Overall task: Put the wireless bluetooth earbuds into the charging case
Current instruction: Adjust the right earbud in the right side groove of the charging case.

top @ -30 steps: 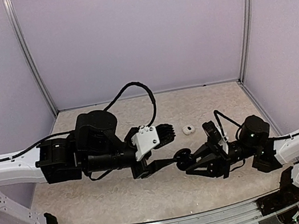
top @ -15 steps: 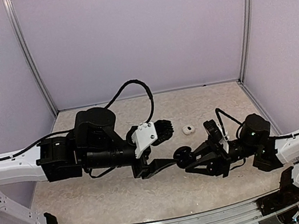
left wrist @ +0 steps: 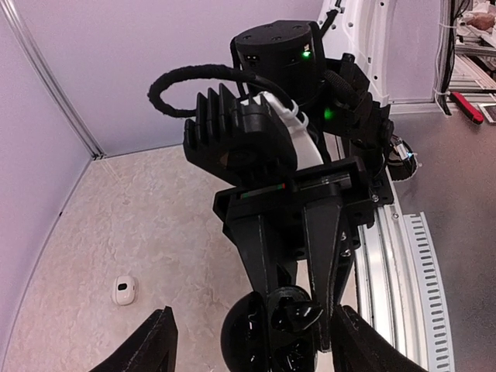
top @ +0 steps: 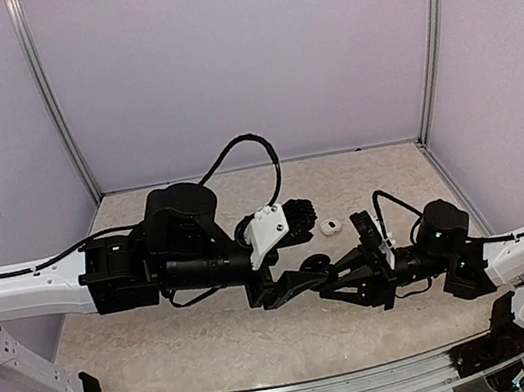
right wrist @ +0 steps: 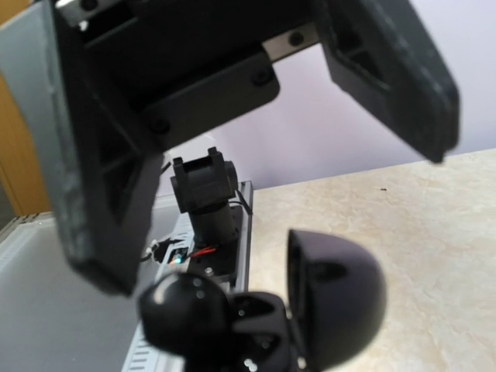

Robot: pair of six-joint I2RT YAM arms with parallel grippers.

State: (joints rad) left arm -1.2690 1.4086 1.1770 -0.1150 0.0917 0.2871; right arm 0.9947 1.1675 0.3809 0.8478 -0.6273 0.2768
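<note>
My right gripper [top: 323,277] is shut on the black charging case [top: 317,270], holding it above the table with its lid [left wrist: 246,335] swung open. In the left wrist view a glossy black piece [left wrist: 294,312], apparently one of the earbuds, sits in the case's base. The right wrist view shows the same open case [right wrist: 329,298], blurred and very near. My left gripper [top: 298,273] is open. Its fingers [left wrist: 157,345] stand wide apart on either side of the case and touch nothing.
A small closed white case [top: 329,227] lies on the beige table [top: 216,336] just beyond the two grippers, and the left wrist view shows this white case [left wrist: 123,290] too. The metal rail [top: 307,391] runs along the near edge. Purple walls enclose the table.
My left arm has moved right and my right arm slightly left, so the open left fingers now straddle the held case. The left jaws have widened a little.
</note>
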